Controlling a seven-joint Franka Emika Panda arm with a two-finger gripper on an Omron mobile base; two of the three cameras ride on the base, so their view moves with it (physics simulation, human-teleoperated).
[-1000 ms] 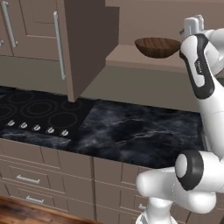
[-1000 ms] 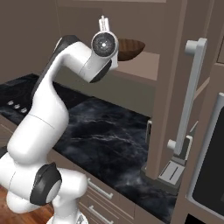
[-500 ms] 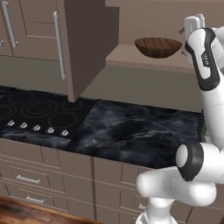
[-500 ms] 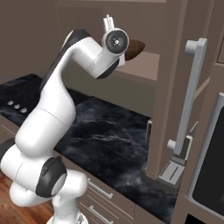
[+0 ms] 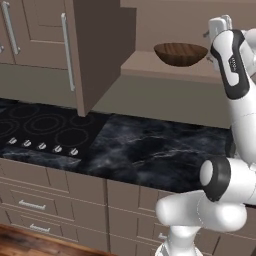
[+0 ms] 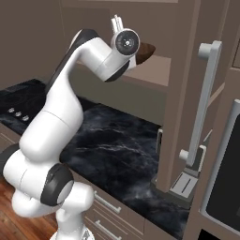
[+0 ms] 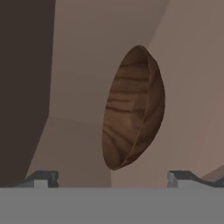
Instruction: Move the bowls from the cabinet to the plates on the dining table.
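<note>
Wooden bowl (image 7: pixel 133 109) ahead of the wide-open claw (image 7: pixel 113 177), untouched

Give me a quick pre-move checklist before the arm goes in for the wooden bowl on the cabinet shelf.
1. Cabinet door swung open, shelf reachable: ok.
2. Wooden bowl sitting upright on the shelf: ok.
3. Tool open, fingertips wide apart: ok.
4. Tool empty, bowl not yet between the fingertips: ok.
5. Bowl lined up ahead of the tool in the hand view, rolled sideways there: ok.
6. Red bowl: none in view.
</note>
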